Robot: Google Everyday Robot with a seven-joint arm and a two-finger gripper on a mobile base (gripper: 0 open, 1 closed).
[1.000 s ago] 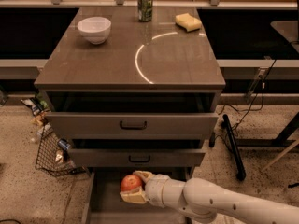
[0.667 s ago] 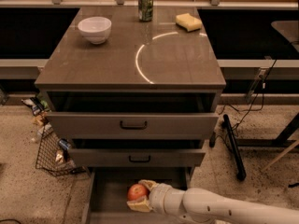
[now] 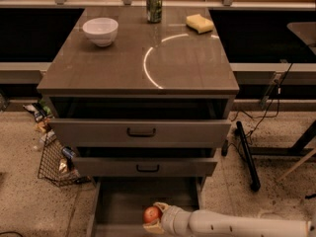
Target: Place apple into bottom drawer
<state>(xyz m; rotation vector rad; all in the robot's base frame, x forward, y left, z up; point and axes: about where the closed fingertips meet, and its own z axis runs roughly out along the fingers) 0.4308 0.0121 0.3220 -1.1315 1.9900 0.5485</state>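
The red-orange apple [image 3: 151, 214] sits between the fingers of my gripper [image 3: 154, 217], low inside the open bottom drawer [image 3: 123, 201]. The gripper is shut on the apple. My white arm [image 3: 232, 225] reaches in from the lower right, along the bottom of the view. The bottom drawer is pulled out far and its grey floor shows to the left of and behind the apple. I cannot tell whether the apple touches the drawer floor.
Two upper drawers with dark handles [image 3: 141, 132] [image 3: 147, 168] are partly pulled out above. On the cabinet top stand a white bowl [image 3: 100, 31], a green can [image 3: 154, 5] and a yellow sponge [image 3: 199, 23]. A wire basket [image 3: 55, 159] stands at the left, a black pole [image 3: 247, 154] at the right.
My gripper has carried the apple downward and a little to the right, deeper into the bottom drawer.
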